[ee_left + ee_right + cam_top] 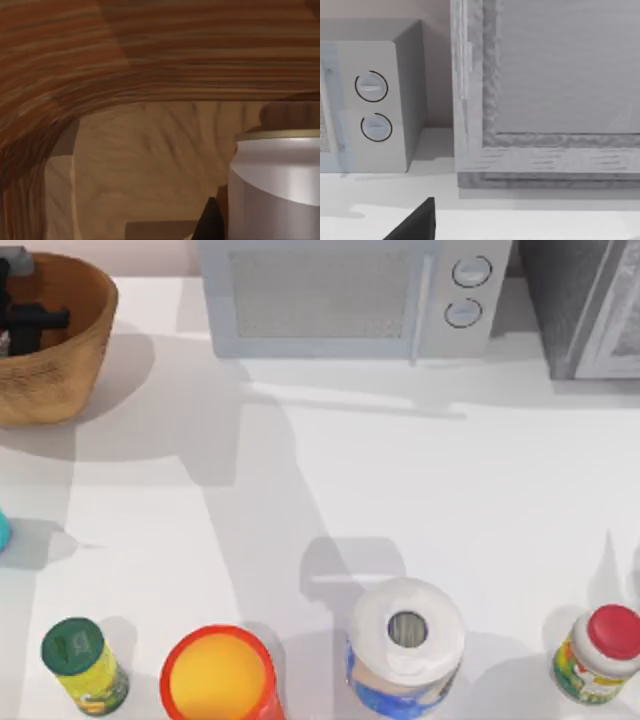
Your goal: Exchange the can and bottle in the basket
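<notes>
The brown wicker basket (70,350) stands at the table's far left corner. My left gripper (22,320) is down inside it. In the left wrist view the can (275,190), pale with a dull gold top rim, stands upright on the basket floor (140,165), very close to the gripper and beside its dark tip. A green-capped bottle (82,665) stands at the front left and a red-capped bottle (598,652) at the front right. My right gripper (415,222) is out of the top view, facing the appliances.
A microwave (350,295) stands at the back centre, with a grey appliance (590,305) to its right. Along the front edge are a red-rimmed orange cup (218,676) and a paper roll (405,645). A teal object (3,530) pokes in at the left edge.
</notes>
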